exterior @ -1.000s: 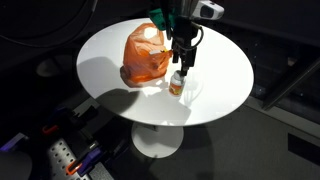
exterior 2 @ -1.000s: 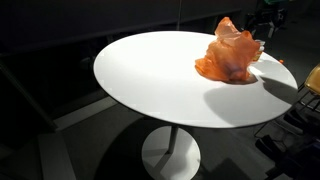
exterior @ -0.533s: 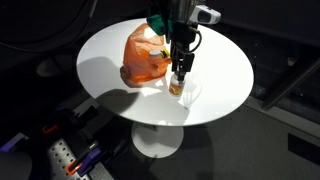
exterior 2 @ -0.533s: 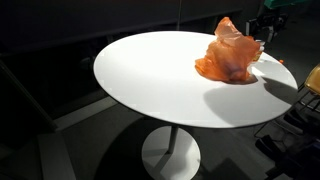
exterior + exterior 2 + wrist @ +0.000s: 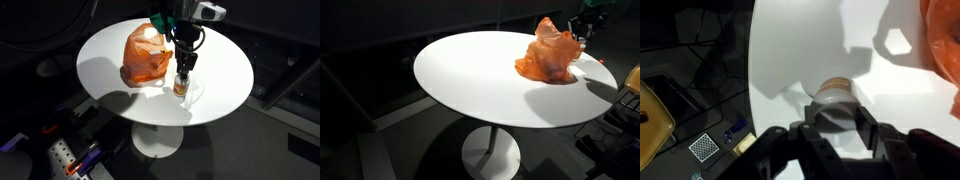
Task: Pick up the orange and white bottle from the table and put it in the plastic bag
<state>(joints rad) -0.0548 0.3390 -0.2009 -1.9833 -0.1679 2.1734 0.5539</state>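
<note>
orange and white bottle (image 5: 180, 87) upright on table (image 5: 105, 50), claw (image 5: 183, 70) straddling it

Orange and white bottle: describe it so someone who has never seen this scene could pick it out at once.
On the round white table sits a crumpled orange plastic bag. The small orange and white bottle stands upright beside it, directly under the robot's black hand. It is the only small rigid item on the table.
</note>
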